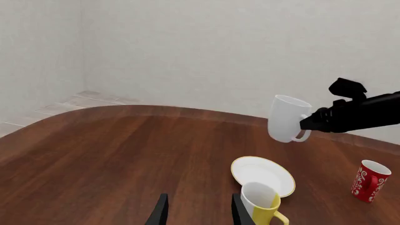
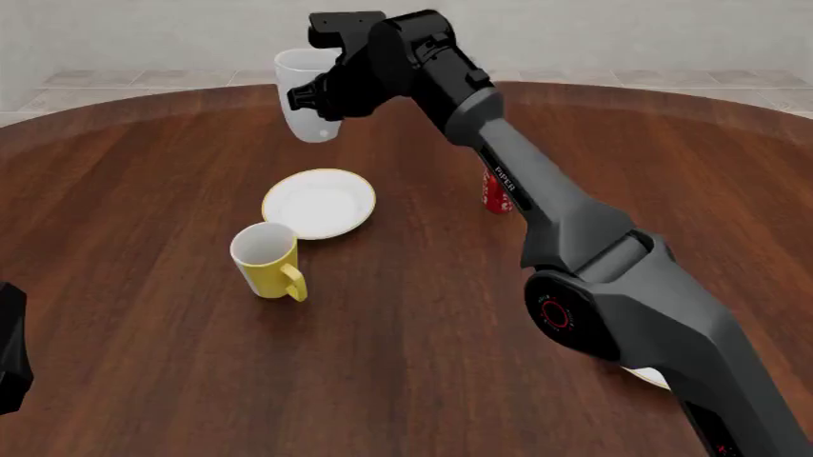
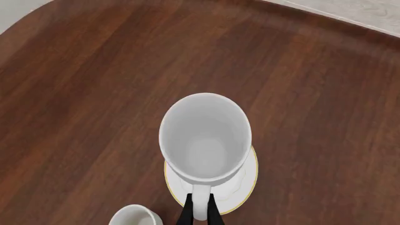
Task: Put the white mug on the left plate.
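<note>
Glossy white mug (image 3: 205,138) pinched, seemingly above round left plate (image 3: 240,187).

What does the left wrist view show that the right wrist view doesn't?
Only the left wrist view: the red patterned cup, the right arm from the side holding the white mug clear above the table, and the left gripper, open and empty.
Only the right wrist view: the inside of the mug, empty, with the right gripper shut on its handle, seen straight down over the left plate.
Both: the white mug, the left plate, the yellow mug and the table.
</note>
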`<state>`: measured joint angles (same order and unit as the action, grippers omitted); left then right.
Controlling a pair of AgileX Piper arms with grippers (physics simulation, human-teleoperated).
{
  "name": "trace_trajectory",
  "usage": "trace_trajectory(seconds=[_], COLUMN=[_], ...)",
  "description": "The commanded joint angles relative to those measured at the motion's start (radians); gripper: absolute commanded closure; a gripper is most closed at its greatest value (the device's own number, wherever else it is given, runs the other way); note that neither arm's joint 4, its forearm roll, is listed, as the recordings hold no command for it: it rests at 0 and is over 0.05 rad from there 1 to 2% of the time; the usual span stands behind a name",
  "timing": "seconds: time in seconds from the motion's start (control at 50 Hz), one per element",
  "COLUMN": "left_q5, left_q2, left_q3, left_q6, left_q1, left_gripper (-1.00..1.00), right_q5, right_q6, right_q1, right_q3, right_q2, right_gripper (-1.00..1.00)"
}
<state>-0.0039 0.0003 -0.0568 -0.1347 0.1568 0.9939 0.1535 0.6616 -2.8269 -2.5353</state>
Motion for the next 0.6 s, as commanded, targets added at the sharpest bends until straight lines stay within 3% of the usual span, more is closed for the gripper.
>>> trace_trajectory(seconds=[0.02, 0.6], left_q5=[0.0, 0.001], left_q2=[0.0, 0.0], left_q3=[0.0, 0.001], left_q6=[-0.002, -0.001], left_q1=[0.002, 0.004], left_gripper=[-1.0, -1.0], right_q5=[-0.01, -0.028], right_q6=[0.017, 0.025], right_q1=[0.0, 0.001], right_q3=[-0.003, -0.004], right_q2=[-0.018, -0.057], right_gripper=[1.0, 1.0])
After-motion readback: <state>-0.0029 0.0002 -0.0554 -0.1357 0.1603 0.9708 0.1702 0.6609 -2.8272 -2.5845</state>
